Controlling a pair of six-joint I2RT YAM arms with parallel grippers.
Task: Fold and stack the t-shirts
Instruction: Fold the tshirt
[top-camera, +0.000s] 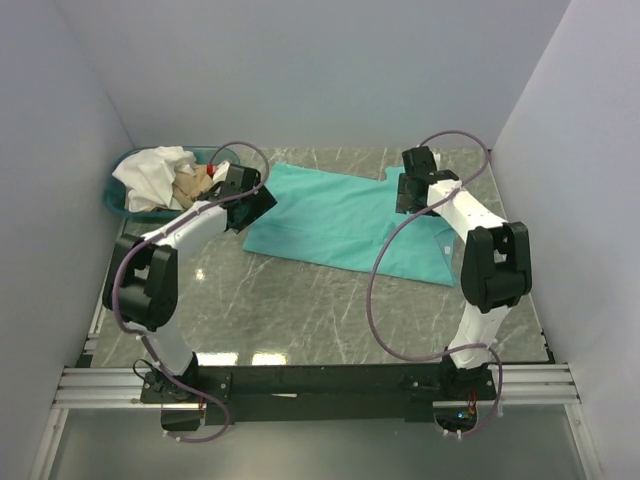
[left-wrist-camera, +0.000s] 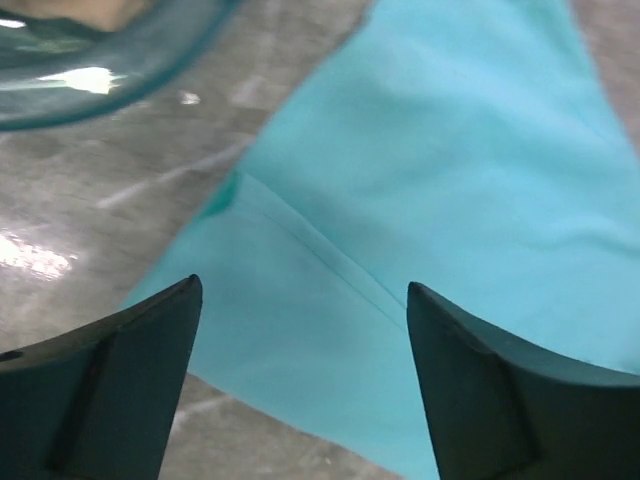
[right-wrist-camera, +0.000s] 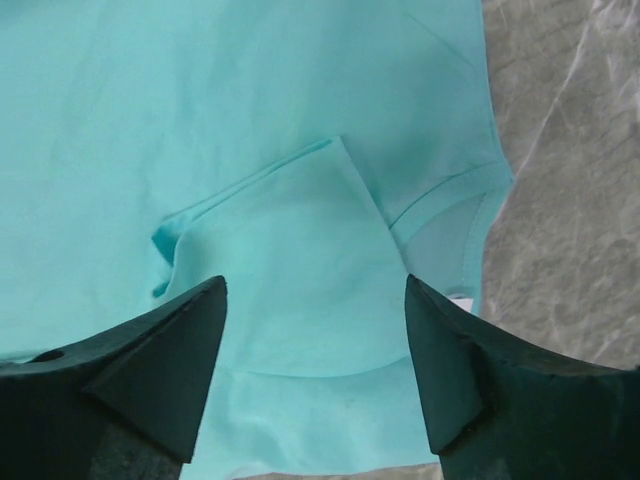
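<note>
You have the teal-green t-shirt (top-camera: 340, 215) lying flat on the table (top-camera: 300, 310), spread across the far half from about the middle toward the right edge, with its long side running slightly slantwise. Right wrist view: one sleeve (right-wrist-camera: 290, 270) is turned in over the body of the shirt, and the neck opening (right-wrist-camera: 450, 205) sits at the cloth's right border with a small white tag (right-wrist-camera: 458, 298) just inside it; bare table shows beyond. Left wrist view: a stitched seam (left-wrist-camera: 320, 250) runs diagonally across the cloth, and the shirt's edge ends on bare table near the finger on the left of that view. The white t-shirt (top-camera: 150, 172) and the tan t-shirt (top-camera: 190, 190) are bunched together, unfolded, in the basket (top-camera: 112, 200) at the far left corner, white on the left and tan just beside it. Your left gripper (top-camera: 255, 205) is over the left end of the teal-green shirt, next to the basket, whose rim shows at the upper left of its wrist view; its jaws are spread apart with nothing between them. Your right gripper (top-camera: 412, 190) is over the shirt's far right part, above the turned-in sleeve, jaws likewise released and grasping nothing. Neither set of fingertips touches the cloth.
</note>
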